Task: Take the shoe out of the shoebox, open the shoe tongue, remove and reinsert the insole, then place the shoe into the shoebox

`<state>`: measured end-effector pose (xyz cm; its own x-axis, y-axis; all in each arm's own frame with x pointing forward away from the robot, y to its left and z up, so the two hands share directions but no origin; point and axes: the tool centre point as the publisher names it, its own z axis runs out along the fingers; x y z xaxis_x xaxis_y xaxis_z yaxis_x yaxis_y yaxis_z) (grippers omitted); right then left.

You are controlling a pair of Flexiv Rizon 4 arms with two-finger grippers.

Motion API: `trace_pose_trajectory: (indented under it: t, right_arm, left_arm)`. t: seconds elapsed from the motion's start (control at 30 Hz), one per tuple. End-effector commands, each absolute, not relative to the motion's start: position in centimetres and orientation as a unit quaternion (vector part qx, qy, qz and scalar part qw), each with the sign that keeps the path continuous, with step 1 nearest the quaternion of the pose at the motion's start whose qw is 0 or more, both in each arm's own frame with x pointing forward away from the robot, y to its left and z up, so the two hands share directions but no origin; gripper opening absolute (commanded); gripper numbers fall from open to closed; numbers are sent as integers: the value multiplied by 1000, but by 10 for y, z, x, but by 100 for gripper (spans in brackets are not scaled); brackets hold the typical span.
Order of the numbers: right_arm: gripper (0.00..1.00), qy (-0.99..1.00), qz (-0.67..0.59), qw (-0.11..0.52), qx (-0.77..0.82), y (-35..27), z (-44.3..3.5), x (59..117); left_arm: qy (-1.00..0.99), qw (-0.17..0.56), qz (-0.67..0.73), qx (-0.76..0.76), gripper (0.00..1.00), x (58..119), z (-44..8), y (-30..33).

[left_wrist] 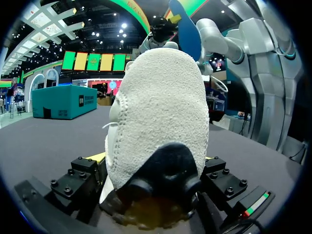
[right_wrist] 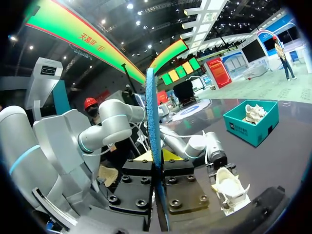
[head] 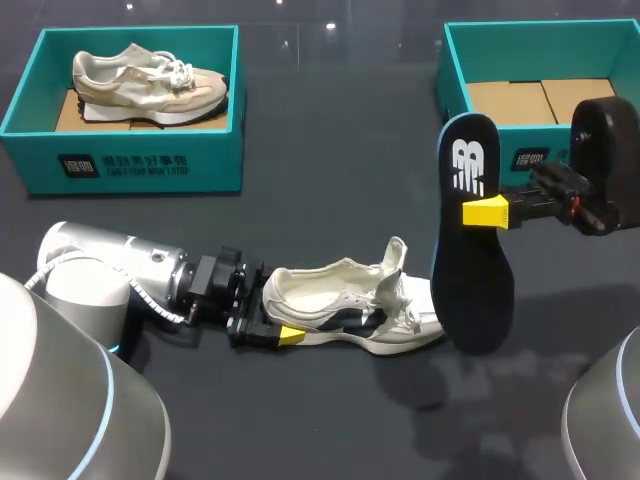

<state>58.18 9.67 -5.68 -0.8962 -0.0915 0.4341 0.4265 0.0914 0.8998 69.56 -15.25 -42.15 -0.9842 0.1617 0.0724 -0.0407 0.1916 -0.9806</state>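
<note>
Far left, back of the table [head: 330, 420]: teal left shoebox [head: 120, 160] with a second sneaker [head: 150, 85] sitting sole down inside, toe pointing toward the middle.

Left arm [head: 110, 275] comes in low from the left. The left gripper [head: 262, 325] is clamped on the heel of the shoe [head: 350, 310]. In the left wrist view the heel fills the gap between the fingers, with a yellow tip showing on each side of it.

The shoe is out of both boxes, sole down on the table near the middle, heel toward the left gripper and toe pointing right. It is cream with a dark side panel. The tongue [head: 393, 262] is pulled up and stands nearly upright, and the collar gapes open.

Just right of the toe is the insole [head: 472, 240], out of the shoe and held roughly vertical in the air. Its black printed face is toward the head camera and its lower end hangs just past the toe; whether they touch, can't tell. In the wrist views its other face is blue.

The right gripper [head: 487, 212] is pinched on the insole partway up. The right wrist view shows the insole edge-on, squeezed between both finger blocks.

Far right, at the back: teal right shoebox [head: 455, 75], with only brown cardboard inserts [head: 540, 100] visible inside.
</note>
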Motion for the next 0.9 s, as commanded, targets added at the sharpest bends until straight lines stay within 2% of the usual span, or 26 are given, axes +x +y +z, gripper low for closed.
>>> trace_pose_trajectory:
  t: [0.03, 0.53, 0.6, 0.67, 0.9]
  right_arm:
    - [0, -713, -663, 196, -117, 98, -58, 582]
    - [0, -713, -663, 196, -117, 98, -58, 582]
    - [0, -713, -663, 196, -117, 98, -58, 582]
    - [0, -713, -663, 196, -117, 98, -58, 582]
    - [0, -713, -663, 196, -117, 98, -58, 582]
  left_arm:
    - [-776, 68, 627, -30, 100, 691, -419, -146]
    - [-844, 33, 536, -16, 100, 697, -409, -118]
    - [-864, 36, 500, -37, 100, 697, -408, -114]
    - [-881, 0, 464, -94, 100, 695, -406, -106]
    - [-881, 0, 464, -94, 100, 695, -406, -106]
